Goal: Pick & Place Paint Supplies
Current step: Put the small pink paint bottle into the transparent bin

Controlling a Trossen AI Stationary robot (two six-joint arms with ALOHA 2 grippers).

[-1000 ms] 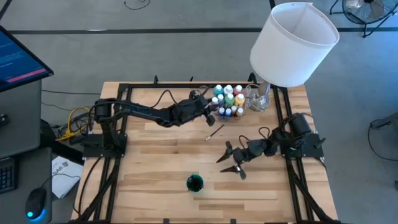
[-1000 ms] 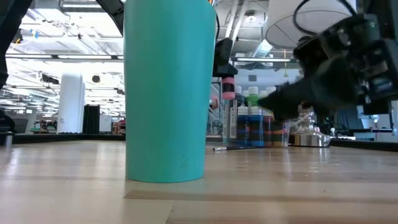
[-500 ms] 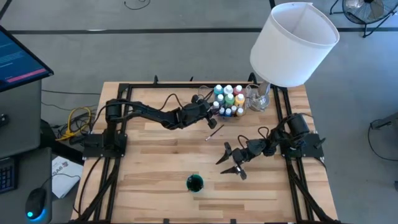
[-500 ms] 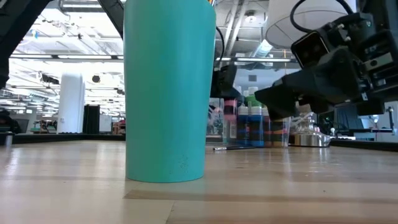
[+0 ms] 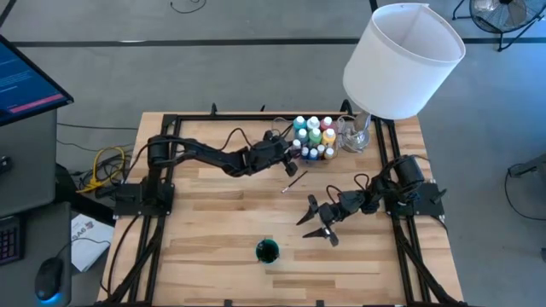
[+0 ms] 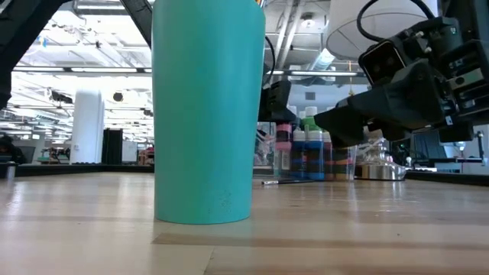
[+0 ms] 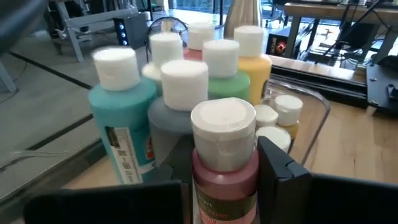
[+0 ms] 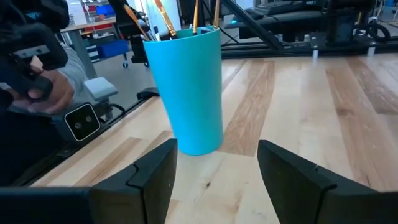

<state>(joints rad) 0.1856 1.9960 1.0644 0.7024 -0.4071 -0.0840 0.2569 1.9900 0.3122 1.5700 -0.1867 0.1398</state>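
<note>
Your pink bottle (image 7: 225, 163) sits between the 2 fingers of the left claw (image 7: 222, 180), clenched on its body just below the white cap, at the near edge of the cluster of paint bottles (image 5: 312, 138) in the clear tray (image 7: 311, 109) toward the far side of the worktop (image 5: 213, 230). Judge it as a small, light, rigid plastic bottle with a smooth, rounded wall, so it is likely to be a little slippery and could twist in the grip if you swing it fast. The body under the cap shoulder is the sensible hold, because the shoulder gives the fingers something to stop against, whereas the cap itself might turn or pop. Its neighbours stand very close: a teal bottle (image 7: 124, 124), a grey-blue one (image 7: 174, 109), a green one (image 7: 227, 78) and a yellow one (image 7: 255, 62), with tinier bottles (image 7: 280, 121) beside them, so you should lift straight up before moving sideways or you may tip 1 of them. A thin dark-handled brush (image 5: 294, 180) lies loose on the worktop just in front of the tray; it looks light, stiff and hard to pinch flat. Nearer you, the teal cup (image 8: 186, 87) stands upright with brushes (image 8: 186, 15) in it, and the right claw (image 8: 214, 168) hovers to its right, released and empty.
</note>
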